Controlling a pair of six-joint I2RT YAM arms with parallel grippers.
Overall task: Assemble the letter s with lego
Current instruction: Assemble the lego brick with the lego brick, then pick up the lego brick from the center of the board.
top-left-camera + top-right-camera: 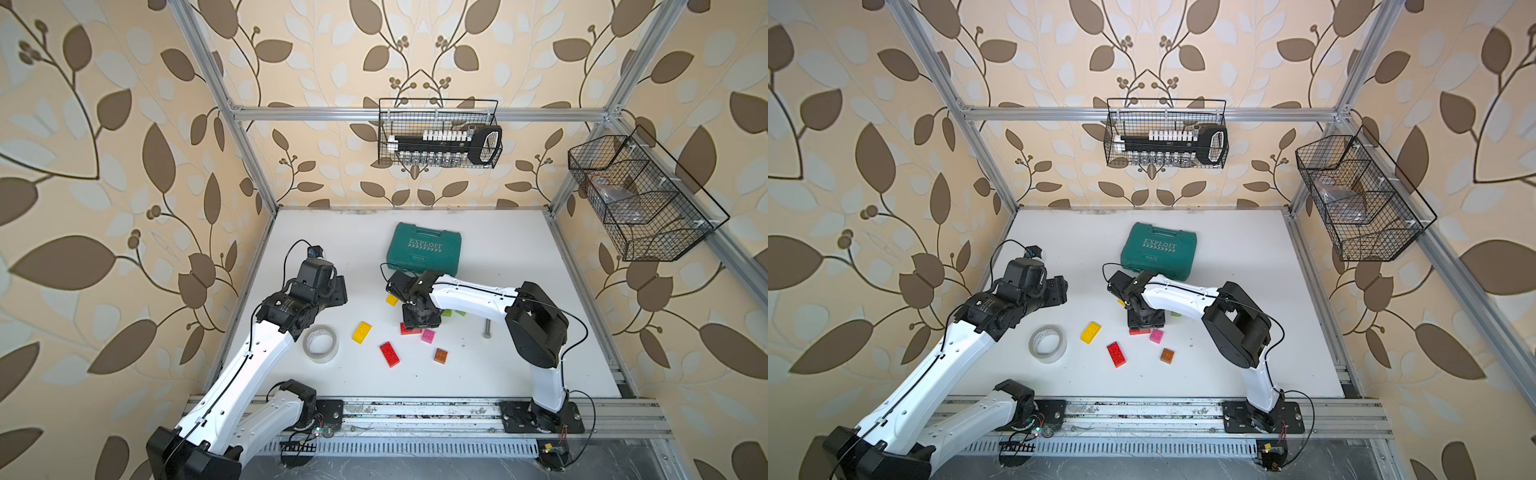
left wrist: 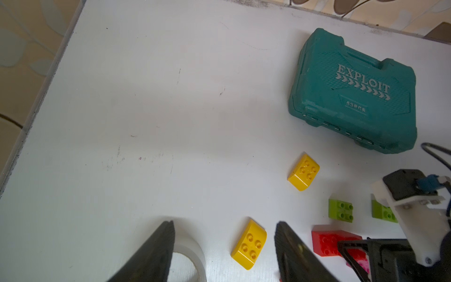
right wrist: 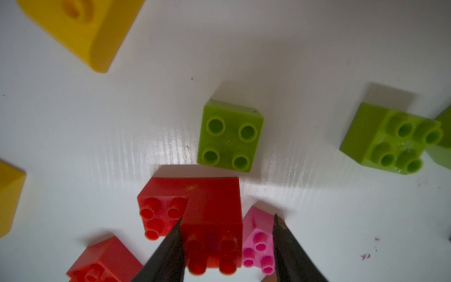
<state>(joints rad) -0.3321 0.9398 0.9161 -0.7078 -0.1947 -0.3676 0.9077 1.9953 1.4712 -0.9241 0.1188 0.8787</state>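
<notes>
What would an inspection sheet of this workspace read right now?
Surface: white tabletop, scuffed and lightly stained.
Job's things: two yellow bricks, long red brick, brown brick, pink brick, green bricks, all loose; a red stack lies below the right gripper.
Clutter: teal EXPLOIT tool case, tape roll, grey bolt.
Grippers: left gripper open, empty, above the tabletop; right gripper open, fingertips astride the red stack and pink brick.
Cables: black cables run along both arms.
Surroundings: aluminium frame, leaf wallpaper, back wire basket with tools, side wire basket with a plastic bag.
</notes>
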